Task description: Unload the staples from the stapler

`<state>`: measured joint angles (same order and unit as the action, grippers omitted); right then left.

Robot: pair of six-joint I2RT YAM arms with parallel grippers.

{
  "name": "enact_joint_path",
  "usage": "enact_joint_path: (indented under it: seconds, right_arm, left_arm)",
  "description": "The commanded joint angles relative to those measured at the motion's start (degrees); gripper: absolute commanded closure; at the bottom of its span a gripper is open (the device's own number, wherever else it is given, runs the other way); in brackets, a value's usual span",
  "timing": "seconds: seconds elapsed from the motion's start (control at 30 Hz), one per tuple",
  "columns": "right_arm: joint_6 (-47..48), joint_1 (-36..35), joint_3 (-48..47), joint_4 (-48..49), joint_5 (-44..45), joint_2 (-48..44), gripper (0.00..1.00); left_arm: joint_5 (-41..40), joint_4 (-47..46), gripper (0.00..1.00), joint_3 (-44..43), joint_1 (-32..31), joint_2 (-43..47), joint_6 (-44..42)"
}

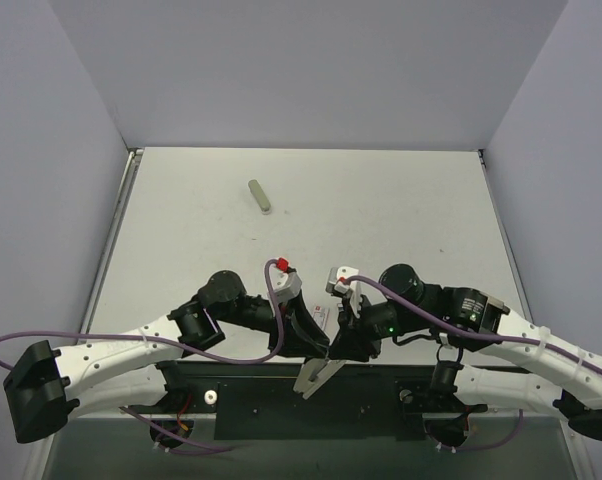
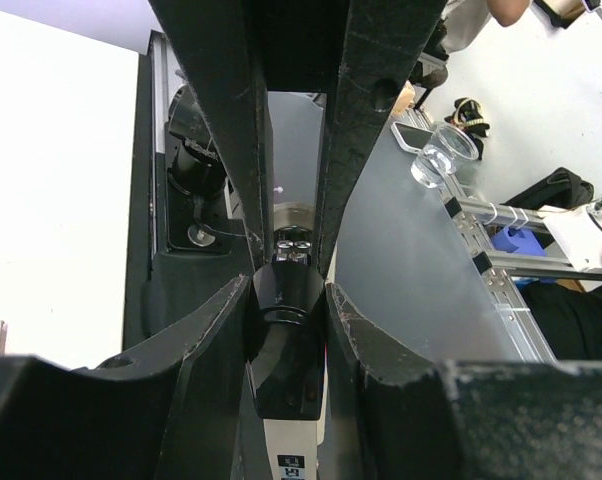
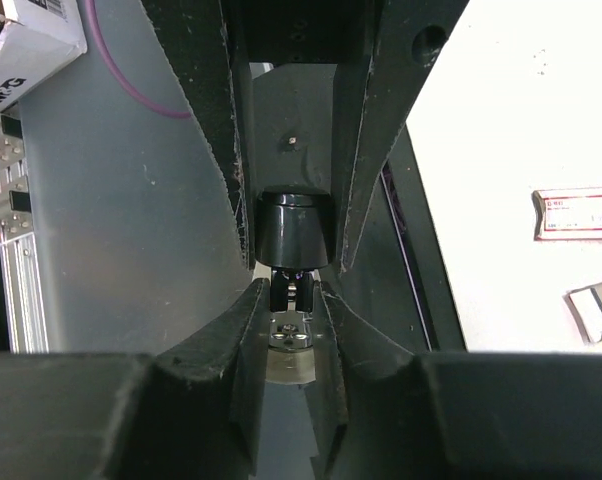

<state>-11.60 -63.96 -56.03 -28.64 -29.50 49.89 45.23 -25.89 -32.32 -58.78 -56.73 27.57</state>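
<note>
The stapler is held up between both grippers over the table's near edge. In the top view its silvery base (image 1: 316, 377) hangs down, swung open, below the two grippers. My left gripper (image 2: 289, 305) is shut on the stapler's black top arm (image 2: 286, 350); it also shows in the top view (image 1: 306, 338). My right gripper (image 3: 293, 325) is shut on the silvery metal channel (image 3: 293, 350) just below the black end (image 3: 293, 228); it also shows in the top view (image 1: 349, 335). Each gripper's fingers face the other's. No loose staples show.
A plain olive-grey bar (image 1: 260, 196) lies far back on the table. A small white and red card (image 3: 576, 213) and a grey one (image 3: 596, 310) lie near the grippers. The black arm mounting plate (image 1: 301, 405) is right below. A clear cup (image 2: 443, 152) stands off the table.
</note>
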Motion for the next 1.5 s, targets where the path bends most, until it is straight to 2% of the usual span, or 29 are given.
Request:
enact_joint_path:
  seconds: [0.0,0.1,0.47,0.73,0.87,1.0,1.13,1.47]
  right_arm:
    - [0.4,-1.0,1.6,0.8,-1.1,0.4,0.87]
    - [-0.1,-1.8,2.7,1.7,-0.4,0.6,1.0]
    - [-4.2,-3.1,9.8,3.2,4.1,-6.5,1.0]
    - [-5.2,-3.1,8.7,3.2,5.8,-7.2,1.0]
    - [-5.1,-3.1,6.7,3.1,8.8,-7.3,0.76]
    - [-5.0,-3.0,4.9,1.8,12.7,-8.8,0.64]
    - [-5.3,-3.1,2.8,0.3,15.9,-9.7,0.58]
    - [-5.6,-3.0,-1.4,-1.6,31.1,-12.5,0.56]
  left_arm:
    - [0.7,-4.9,1.0,-4.5,-0.1,2.1,-0.4]
    - [0.6,-5.2,1.0,-4.5,-0.2,2.1,-0.2]
    - [-6.2,-2.0,1.0,-4.0,-0.2,6.5,-1.6]
    - [-6.3,-2.5,1.0,-4.9,-0.2,5.7,-1.6]
    - [-7.2,-2.2,1.0,-5.0,-0.2,5.1,-2.0]
    - [-8.6,-1.0,1.0,-5.5,-0.2,4.7,-2.6]
    - [-10.0,0.2,1.0,-6.4,-0.2,4.2,-3.3]
    - [-15.8,5.5,1.0,-10.3,-0.2,1.8,-7.4]
